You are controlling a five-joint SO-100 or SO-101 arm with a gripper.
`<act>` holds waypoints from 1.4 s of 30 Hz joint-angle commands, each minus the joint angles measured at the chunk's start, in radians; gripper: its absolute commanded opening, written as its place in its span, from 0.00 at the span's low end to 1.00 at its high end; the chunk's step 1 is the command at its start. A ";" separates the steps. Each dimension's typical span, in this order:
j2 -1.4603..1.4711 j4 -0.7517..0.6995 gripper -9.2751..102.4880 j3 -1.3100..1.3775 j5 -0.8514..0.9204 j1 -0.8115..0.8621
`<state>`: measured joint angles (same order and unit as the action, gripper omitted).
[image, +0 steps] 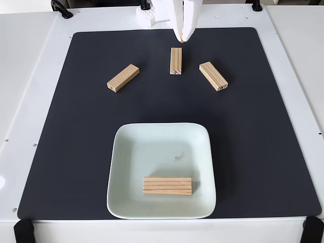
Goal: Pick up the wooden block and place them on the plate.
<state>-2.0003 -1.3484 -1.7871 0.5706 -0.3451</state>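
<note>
Nearest the camera: plate (132,152), pale mint-white, square with rounded corners, sitting at 6 o'clock on the black mat (263,152). One wooden block (167,185) lies flat inside it, long side left-right, toward the near rim, slightly right of the dish centre. Small smudge on the plate surface just above that block.

Three more blocks on the mat, all clear of the plate, in an arc across the far half:
- left block (123,77) at about 10 o'clock, angled, far end pointing up-right
- middle block (175,61) at 12 o'clock, long axis pointing straight away from the camera
- right block (213,76) at about 1 o'clock, angled the opposite way, far end pointing up-left

None of the three touch each other.

Tool (181,36) is at 12 o'clock, at the far edge of the mat, white fingers pointing down, tip just beyond the far end of the middle block. Tips look closed together with nothing between them. Can't tell if it touches the mat.

Mat sits on a white bench (30,76).
</note>
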 commanded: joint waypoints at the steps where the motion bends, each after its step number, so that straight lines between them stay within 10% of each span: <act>1: -0.094 -0.075 0.08 -0.044 0.204 -0.011; 42: -0.270 0.354 0.09 -0.755 0.532 -0.077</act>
<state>-2.2672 -1.0048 -2.5510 1.1029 -0.4326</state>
